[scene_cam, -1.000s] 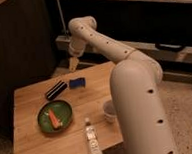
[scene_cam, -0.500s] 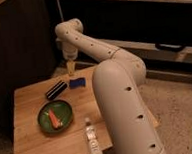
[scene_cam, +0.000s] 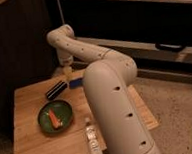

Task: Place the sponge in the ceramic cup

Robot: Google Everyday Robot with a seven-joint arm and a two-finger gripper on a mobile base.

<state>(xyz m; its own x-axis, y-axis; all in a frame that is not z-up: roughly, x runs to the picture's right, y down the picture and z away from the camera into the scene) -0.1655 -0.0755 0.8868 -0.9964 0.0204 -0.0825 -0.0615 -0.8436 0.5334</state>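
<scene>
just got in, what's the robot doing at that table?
The single arm is reaching across the wooden table toward the blue sponge. Its gripper hangs open close to the sponge at the far edge, holding nothing. The sponge lies flat on the table next to a black bar. The ceramic cup is not visible; the arm blocks that part of the table.

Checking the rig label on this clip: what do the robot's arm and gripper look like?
The arm is cream-white, built of thick rounded tubular segments with smooth bulging joints and small dark round dots along its shell. No loose cables show on it. The gripper at its tip is small and pale yellowish. It is over the far side of the wooden table, near the blue sponge.
</scene>
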